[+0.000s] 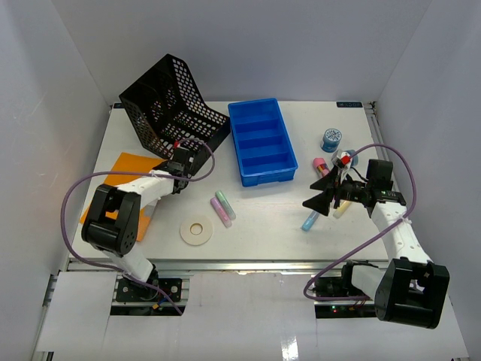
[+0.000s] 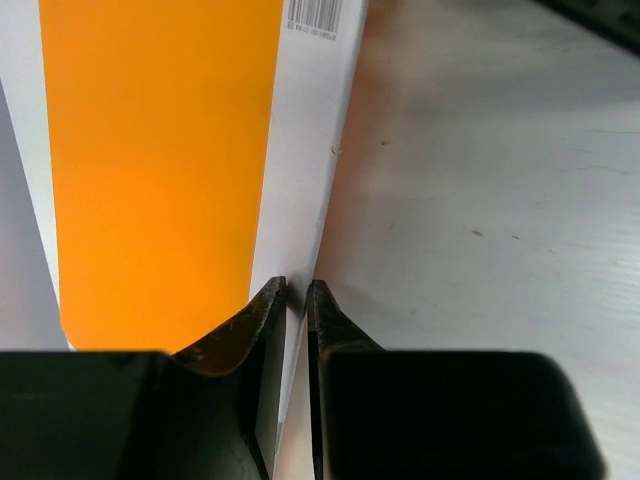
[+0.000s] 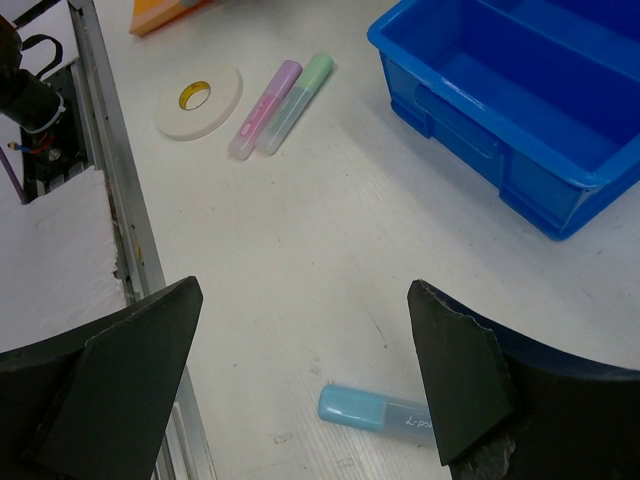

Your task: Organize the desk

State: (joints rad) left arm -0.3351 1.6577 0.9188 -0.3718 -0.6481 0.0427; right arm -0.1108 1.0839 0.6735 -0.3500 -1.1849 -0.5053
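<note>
The white desk (image 1: 270, 207) carries loose stationery. An orange notebook (image 1: 126, 167) lies at the left, in front of the black mesh file holder (image 1: 173, 105). My left gripper (image 1: 178, 167) is shut on the notebook's white right edge (image 2: 310, 150), one finger on each face, with the orange cover (image 2: 160, 170) to the left of the left gripper (image 2: 297, 285). My right gripper (image 1: 323, 197) hovers open and empty over the right side. In the right wrist view a light blue highlighter (image 3: 375, 410) lies below the right gripper (image 3: 303, 290), close to the right finger.
A blue compartment tray (image 1: 261, 141) sits at the back centre. A white tape roll (image 1: 198, 230), a pink highlighter (image 1: 219, 213) and a green highlighter (image 1: 225, 204) lie front centre. A pink marker (image 1: 319, 164), a blue round tin (image 1: 331, 139) and a yellow highlighter (image 1: 342, 209) surround the right arm. The metal rail (image 3: 110, 200) borders the front.
</note>
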